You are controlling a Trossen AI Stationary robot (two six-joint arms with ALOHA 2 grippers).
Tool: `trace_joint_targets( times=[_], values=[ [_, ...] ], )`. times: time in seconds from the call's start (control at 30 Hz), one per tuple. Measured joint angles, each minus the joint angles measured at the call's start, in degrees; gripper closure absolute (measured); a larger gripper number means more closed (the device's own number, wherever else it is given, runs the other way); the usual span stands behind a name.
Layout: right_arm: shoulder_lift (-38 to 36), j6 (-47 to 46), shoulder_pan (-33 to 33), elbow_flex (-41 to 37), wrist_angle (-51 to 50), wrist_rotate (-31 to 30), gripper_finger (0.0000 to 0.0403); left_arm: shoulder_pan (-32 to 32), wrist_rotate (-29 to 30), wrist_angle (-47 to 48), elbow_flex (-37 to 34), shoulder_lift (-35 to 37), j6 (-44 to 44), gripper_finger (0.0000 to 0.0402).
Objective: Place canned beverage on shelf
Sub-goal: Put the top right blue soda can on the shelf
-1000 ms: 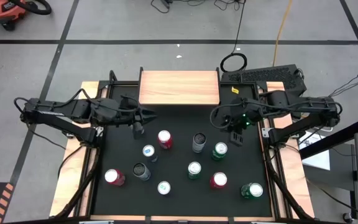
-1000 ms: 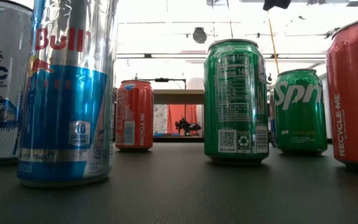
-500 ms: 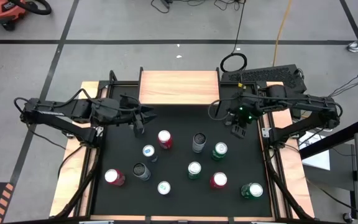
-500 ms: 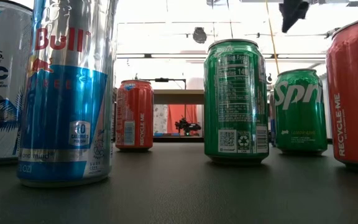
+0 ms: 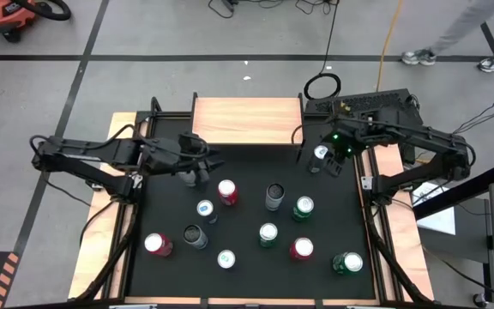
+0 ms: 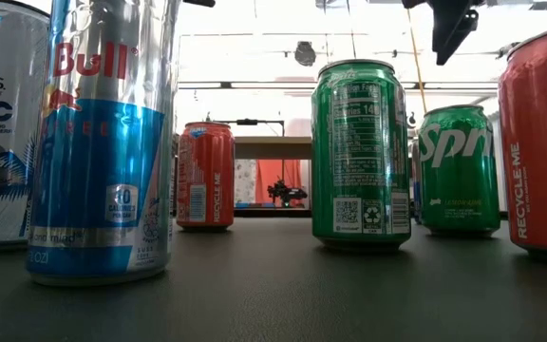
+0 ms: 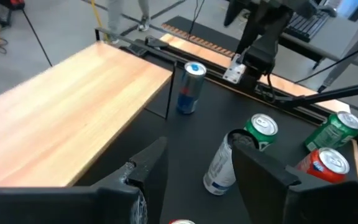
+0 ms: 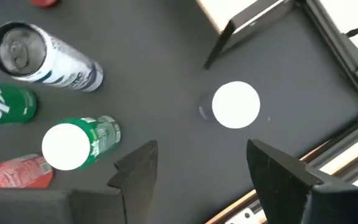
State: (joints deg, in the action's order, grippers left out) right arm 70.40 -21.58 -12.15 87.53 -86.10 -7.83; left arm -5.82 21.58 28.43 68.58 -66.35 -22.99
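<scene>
1. The black table [image 5: 247,172] fills the middle of the high view, with wooden side strips at its left and right edges.
2. The shelf [image 5: 247,120], a light-wood board on thin black legs, stands at the upper centre of the table, against its far edge.
3. The left arm [image 5: 84,154] reaches in from the left of the frame and the right arm [image 5: 418,142] from the right. Both end just below the shelf's 2 lower corners.
4. A person's legs [image 5: 461,30] show on the floor at the upper right.
5. The left gripper [image 5: 206,165] hangs over the table at the shelf's lower left corner. In the left wrist view its fingers [image 7: 263,177] are spread with nothing between them.
6. The right gripper [image 5: 326,160] hovers just right of the shelf's lower right corner. Its fingers [image 8: 135,171] are spread and touch nothing.
7. The blue-and-silver can [image 5: 320,153] stands upright on the table, not on the board, just beside the shelf's right front leg and directly under the right gripper.
8. 10 other cans stand lower in the frame, among them a red can [image 5: 227,190], a slim silver can [image 5: 274,196] and a green Sprite can [image 5: 304,206].
</scene>
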Motion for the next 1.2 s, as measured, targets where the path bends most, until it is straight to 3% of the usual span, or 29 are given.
trace_joint_targets(
  times=[0.2,0.43,0.73,0.93,1.2],
  values=[
    [-0.5,2.8,-4.9,0.0,0.3,0.2,0.0177,0.2,-0.5,-0.2,0.0,-0.2,-0.2,0.0221],
    [-0.6,16.1,-10.1,-1.5,4.5,0.7,0.0176,0.6,-0.6,-0.3,0.0,-0.2,-0.4,0.0221],
    [-0.7,29.1,-16.2,-9.2,10.4,10.6,0.0174,0.6,0.0,-0.4,0.0,-0.2,-0.3,0.0221],
    [-0.2,35.0,-18.9,-13.5,17.2,15.3,0.0133,0.6,0.3,-0.4,0.0,-0.2,-0.2,0.0221],
    [0.5,37.4,-22.9,-18.4,20.9,15.5,0.0104,0.6,1.0,-0.4,0.0,-0.2,-0.2,0.0221]
  ],
)
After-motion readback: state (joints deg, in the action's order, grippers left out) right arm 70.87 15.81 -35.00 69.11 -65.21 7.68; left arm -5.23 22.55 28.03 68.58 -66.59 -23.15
